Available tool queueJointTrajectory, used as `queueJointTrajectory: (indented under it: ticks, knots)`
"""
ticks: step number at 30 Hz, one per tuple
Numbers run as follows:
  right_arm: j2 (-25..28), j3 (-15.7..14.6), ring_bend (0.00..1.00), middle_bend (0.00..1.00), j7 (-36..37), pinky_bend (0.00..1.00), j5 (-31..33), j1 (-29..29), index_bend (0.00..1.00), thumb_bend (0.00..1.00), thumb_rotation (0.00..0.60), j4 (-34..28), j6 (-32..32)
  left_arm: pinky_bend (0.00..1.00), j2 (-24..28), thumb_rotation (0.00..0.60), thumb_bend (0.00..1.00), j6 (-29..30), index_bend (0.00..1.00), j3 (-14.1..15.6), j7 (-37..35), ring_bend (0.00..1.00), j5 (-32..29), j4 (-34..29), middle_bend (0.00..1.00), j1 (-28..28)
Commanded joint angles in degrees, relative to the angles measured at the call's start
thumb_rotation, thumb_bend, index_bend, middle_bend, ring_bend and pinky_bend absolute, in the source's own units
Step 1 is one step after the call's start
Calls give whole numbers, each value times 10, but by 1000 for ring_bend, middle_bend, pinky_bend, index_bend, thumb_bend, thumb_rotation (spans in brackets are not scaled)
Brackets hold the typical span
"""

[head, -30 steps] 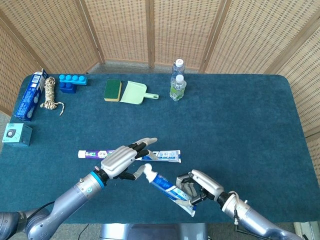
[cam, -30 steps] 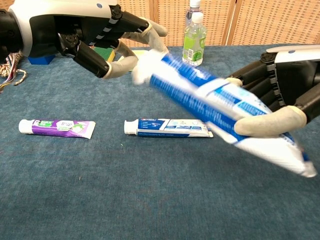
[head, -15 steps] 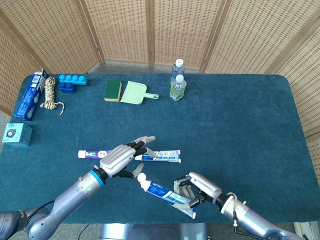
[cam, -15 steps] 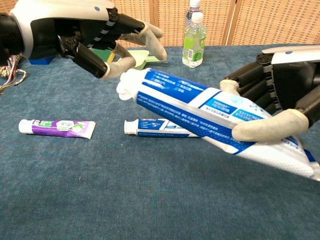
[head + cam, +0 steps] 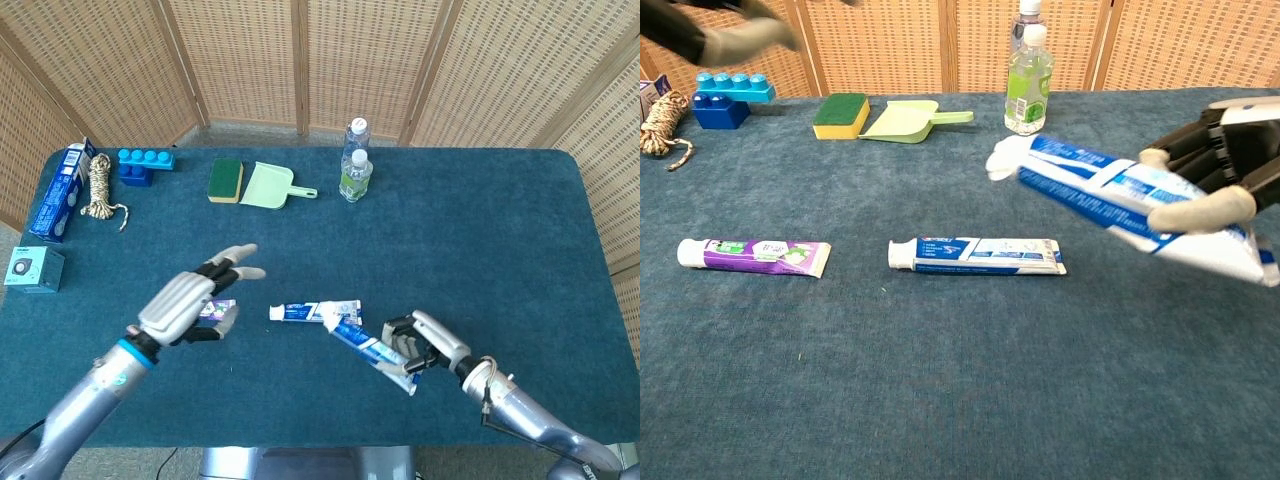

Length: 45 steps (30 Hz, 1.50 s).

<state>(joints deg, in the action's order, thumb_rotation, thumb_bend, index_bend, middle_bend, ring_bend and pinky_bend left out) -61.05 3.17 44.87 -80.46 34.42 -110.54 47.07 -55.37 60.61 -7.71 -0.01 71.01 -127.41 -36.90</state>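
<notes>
Right hand [image 5: 425, 345] clamps blue tube [image 5: 1120, 195], cap pointing left, above counter tube [image 5: 975, 255]. Left hand [image 5: 190, 305], fingers spread, empty, over purple tube [image 5: 753, 256].

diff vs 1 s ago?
The left hand drew back to the left, away from the cap, fingers spread, holding nothing. The right hand swung its toothpaste tube to the right, keeping its grip. The purple tube and the blue tube on the table stayed put.
</notes>
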Motion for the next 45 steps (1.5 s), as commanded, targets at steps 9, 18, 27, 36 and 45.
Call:
queueJointTrajectory:
  ticks: [9,18,27,36,45]
  knots:
    - [10,23,722,730,13,753,62,-11,955,471,600,92,-14,179,111,600,556,129,182,90,-73,0,154,-1,36,159]
    - [14,21,702,729,-35,738,98,-36,953,455,600,135,-2,174,131,600,554,196,181,131,-119,0,187,32,36,242]
    - [-48,28,636,700,-103,668,134,-42,914,438,600,177,7,172,114,600,554,195,180,130,-136,0,177,57,31,263]
    - [-101,32,479,537,-198,388,176,-34,715,372,600,206,5,165,104,600,554,193,169,123,-134,0,168,70,21,273]
    - [-116,38,107,191,-249,198,200,-53,243,295,600,202,37,127,95,600,554,195,151,117,-132,0,161,79,13,284]
